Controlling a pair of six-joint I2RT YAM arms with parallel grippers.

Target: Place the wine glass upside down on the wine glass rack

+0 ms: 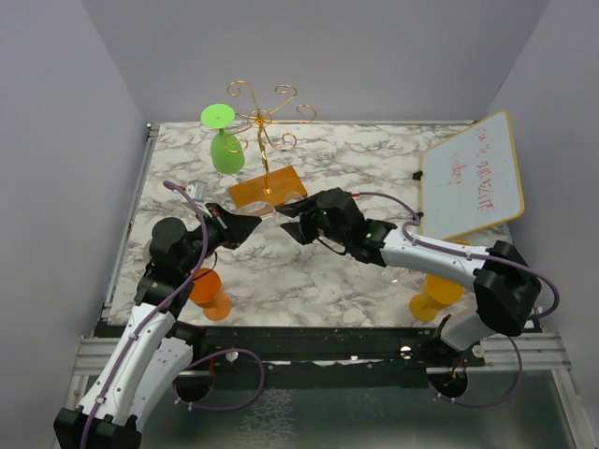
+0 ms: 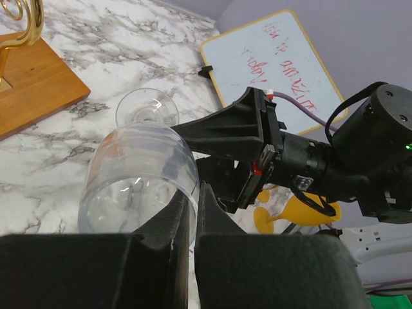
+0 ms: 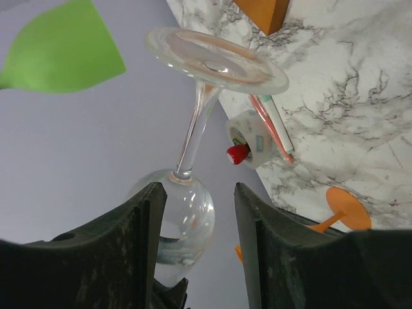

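Pinching the wine glass (image 2: 138,168), the left gripper (image 2: 194,201) sits near-closed.

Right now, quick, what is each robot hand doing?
Left gripper: shut on the clear glass, pinching its rim.
Right gripper: open, with the clear glass just beyond its fingertips.

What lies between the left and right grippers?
The clear wine glass, its rim in the left gripper, right gripper alongside; left wrist view shows it best.
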